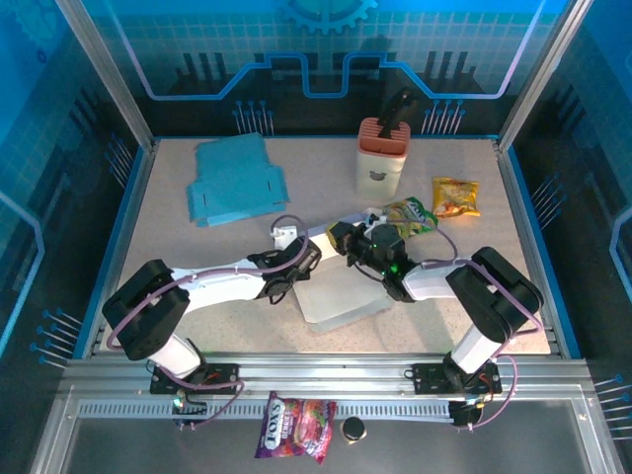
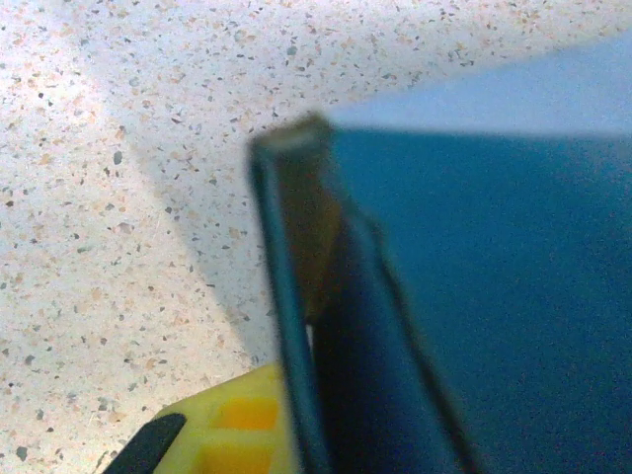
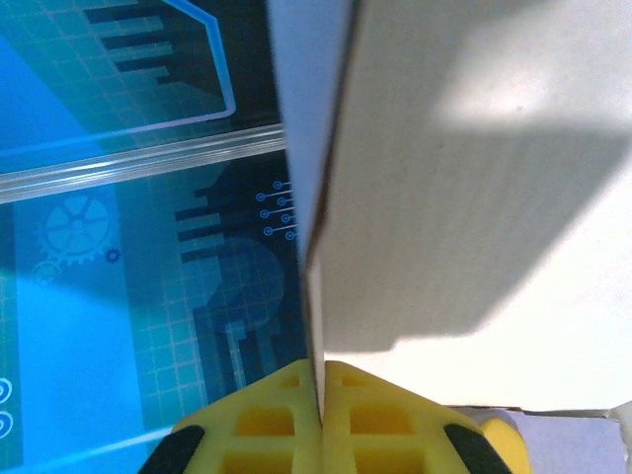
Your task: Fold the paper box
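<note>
R pincer [image 3: 321,420] clamps paper box [image 3: 474,197]; L pincer [image 1: 311,259] at edge.

I see a white, orange-topped canister [image 1: 383,156] at the back of the counter [image 1: 178,247], a yellow snack packet [image 1: 455,196] and a green snack packet [image 1: 410,214] near it, and a purple candy bag [image 1: 294,428] beside a black cap [image 1: 354,429] out front.

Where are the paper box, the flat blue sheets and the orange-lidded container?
paper box [image 1: 341,301]: top external view, on its pale upper panel.
flat blue sheets [image 1: 237,178]: top external view, middle of the top sheet.
orange-lidded container [image 1: 379,163]: top external view, on its white front.
</note>
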`<state>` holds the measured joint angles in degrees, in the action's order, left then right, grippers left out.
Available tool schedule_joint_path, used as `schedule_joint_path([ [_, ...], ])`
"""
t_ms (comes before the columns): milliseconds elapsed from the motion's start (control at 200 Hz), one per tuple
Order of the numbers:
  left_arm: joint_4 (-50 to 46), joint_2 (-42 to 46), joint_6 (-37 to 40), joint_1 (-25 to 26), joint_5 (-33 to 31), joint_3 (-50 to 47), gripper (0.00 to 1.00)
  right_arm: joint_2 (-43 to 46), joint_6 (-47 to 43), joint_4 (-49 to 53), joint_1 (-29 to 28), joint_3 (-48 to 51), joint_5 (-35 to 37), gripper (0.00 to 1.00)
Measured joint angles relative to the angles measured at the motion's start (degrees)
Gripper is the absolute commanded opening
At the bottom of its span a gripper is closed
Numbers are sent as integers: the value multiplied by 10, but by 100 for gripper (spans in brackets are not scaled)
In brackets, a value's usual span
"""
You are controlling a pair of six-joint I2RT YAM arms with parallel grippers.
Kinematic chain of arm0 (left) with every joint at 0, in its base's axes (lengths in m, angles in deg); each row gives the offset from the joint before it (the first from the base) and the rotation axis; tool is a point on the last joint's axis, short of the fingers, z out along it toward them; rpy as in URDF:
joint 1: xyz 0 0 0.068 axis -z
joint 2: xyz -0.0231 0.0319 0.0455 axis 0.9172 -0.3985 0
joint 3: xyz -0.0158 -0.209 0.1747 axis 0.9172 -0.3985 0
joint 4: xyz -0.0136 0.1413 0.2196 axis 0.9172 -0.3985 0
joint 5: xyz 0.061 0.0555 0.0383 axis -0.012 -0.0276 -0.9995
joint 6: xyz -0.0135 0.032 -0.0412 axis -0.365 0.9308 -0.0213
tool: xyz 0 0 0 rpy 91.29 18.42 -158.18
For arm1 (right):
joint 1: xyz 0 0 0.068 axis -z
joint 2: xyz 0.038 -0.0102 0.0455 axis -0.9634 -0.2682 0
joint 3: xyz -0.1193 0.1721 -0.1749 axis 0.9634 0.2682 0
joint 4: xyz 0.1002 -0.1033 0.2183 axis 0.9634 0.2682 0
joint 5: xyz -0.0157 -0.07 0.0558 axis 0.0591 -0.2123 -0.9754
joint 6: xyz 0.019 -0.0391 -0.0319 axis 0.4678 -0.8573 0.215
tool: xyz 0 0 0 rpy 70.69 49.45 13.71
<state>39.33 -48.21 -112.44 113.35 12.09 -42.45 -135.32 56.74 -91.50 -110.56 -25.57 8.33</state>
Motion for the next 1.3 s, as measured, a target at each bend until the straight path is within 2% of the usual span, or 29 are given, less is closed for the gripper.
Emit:
schedule_joint_path([
  [170,9,-1,6,27,-32,-8,19,-2,-7,-82,-4,45,-7,0],
  [460,15,-16,9,57,-80,-9,18,-25,-6,-186,-4,91,-11,0],
  [570,20,-23,13,59,-92,-8,13,-26,-6,-191,-4,93,-11,0],
  [665,19,-29,13,60,-103,-4,0,-26,-6,-191,-4,93,-10,0],
  [855,6,-47,1,60,-120,15,0,-24,1,-188,-3,93,-2,0],
  [956,0,-49,-1,61,-126,18,0,-10,5,-169,-3,93,-2,20],
  [1066,0,-49,1,62,-135,23,0,27,4,-114,-6,93,-21,51],
  [1221,3,-44,32,62,-150,24,0,152,-20,26,1,90,-31,73],
  [1301,11,-23,64,56,-146,21,0,254,-46,154,24,65,-34,79],
])
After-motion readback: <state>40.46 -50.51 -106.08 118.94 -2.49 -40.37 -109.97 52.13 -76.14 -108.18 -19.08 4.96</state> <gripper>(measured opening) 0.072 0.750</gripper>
